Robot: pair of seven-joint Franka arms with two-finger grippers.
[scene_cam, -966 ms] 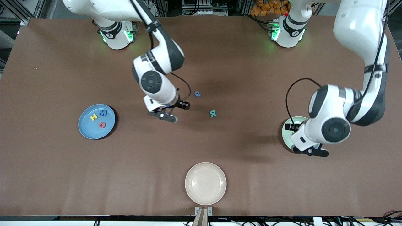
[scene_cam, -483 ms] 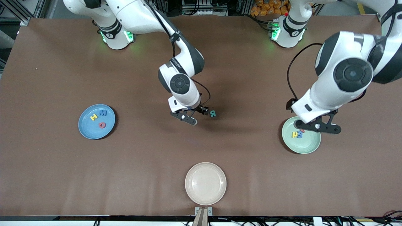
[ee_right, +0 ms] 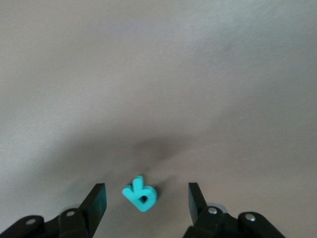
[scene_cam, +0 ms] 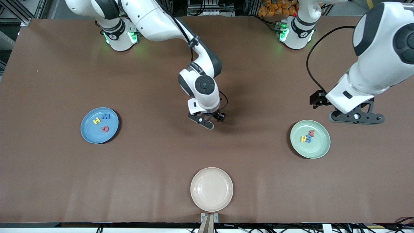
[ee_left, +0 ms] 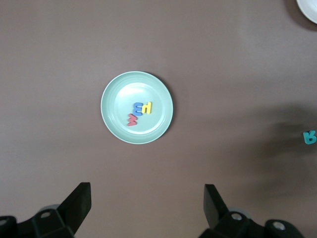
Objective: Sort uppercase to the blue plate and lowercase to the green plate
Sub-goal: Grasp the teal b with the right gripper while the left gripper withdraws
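Your right gripper (ee_right: 143,206) hangs over the green R (ee_right: 139,194) on the tabletop mid-table, jaws part open and empty around it; descend off-centre and a finger could flick it away, while the left gripper (ee_left: 146,203), wide open, waits beside the green plate (scene_cam: 318,152).

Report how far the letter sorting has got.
Done: three capitals lie on the blue plate, and three lowercase letters lie on the green plate. In hand: the right gripper hangs over the green R on the table, jaws open either side, not gripping. The left gripper waits open over the table by the green plate. Left: the R goes to the blue plate, and the blue letter hidden under the right arm still has to be sorted.
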